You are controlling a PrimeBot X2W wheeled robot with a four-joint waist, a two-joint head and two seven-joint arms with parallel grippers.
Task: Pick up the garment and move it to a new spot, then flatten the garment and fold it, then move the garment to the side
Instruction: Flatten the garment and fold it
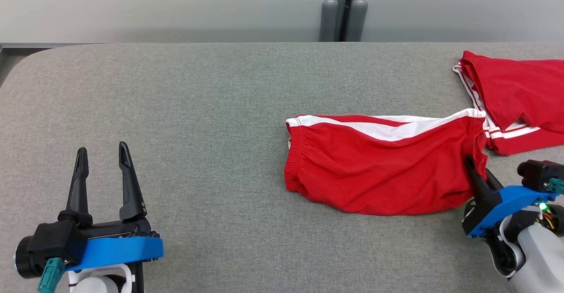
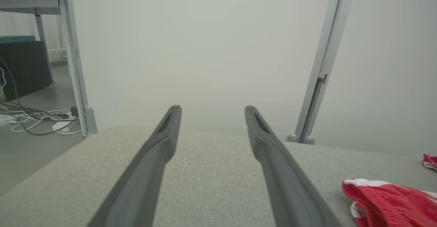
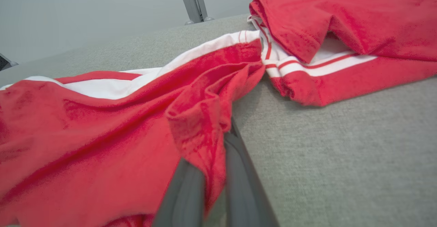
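The red sports shorts with a white side stripe and gathered waistband point(image 1: 379, 169) lie a little right of centre on the grey fabric-covered table point(image 1: 176, 108), waistband towards the left. Their right-hand edge is bunched into a ridge of cloth point(image 3: 201, 117), and the right gripper point(image 1: 478, 176) is clamped on that ridge with its dark fingers drawn together around the fabric. How many layers sit in the pinch is hard to tell from the wrist view.

The step in hand looks like a fold, carrying this edge left over towards the waistband. To do it well, the pinch should sit deep enough that the cloth does not slip. The lift should go upward first, because a second red garment with white stripes point(image 1: 520, 99) lies just beside that corner and could be dragged along.

The left gripper point(image 1: 103, 156) hovers over bare table at the lower left, its fingers wide apart and well apart from the shorts. It is free to take the waistband end.
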